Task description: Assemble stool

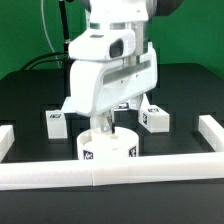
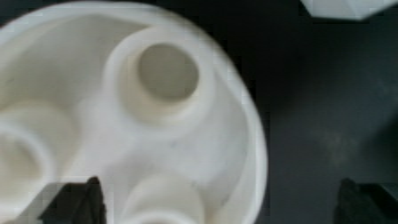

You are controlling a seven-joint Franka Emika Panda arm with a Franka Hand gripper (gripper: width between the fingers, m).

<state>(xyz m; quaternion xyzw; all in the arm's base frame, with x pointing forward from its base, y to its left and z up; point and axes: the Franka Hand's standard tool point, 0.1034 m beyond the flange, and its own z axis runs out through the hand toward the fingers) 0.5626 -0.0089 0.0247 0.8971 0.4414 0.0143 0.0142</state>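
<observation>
The stool's round white seat [image 1: 108, 148] lies on the black table just behind the front rail, a tag on its side wall. In the wrist view the seat [image 2: 125, 120] fills most of the picture, underside up, with round sockets [image 2: 166, 72] in it. My gripper [image 1: 104, 124] hangs straight over the seat, open. Its dark fingertips [image 2: 71, 200] stand wide apart, one over the seat, the other past the rim over the table, with the rim between them [image 2: 217, 205]. Leg blocks lie at the exterior view's left [image 1: 55, 118] and right [image 1: 155, 118]; the arm partly hides a third [image 1: 126, 106].
White border rails run along the front [image 1: 110, 172], the exterior view's left [image 1: 8, 140] and right [image 1: 212, 130]. A white leg block's corner [image 2: 352, 7] shows in the wrist view beyond the seat.
</observation>
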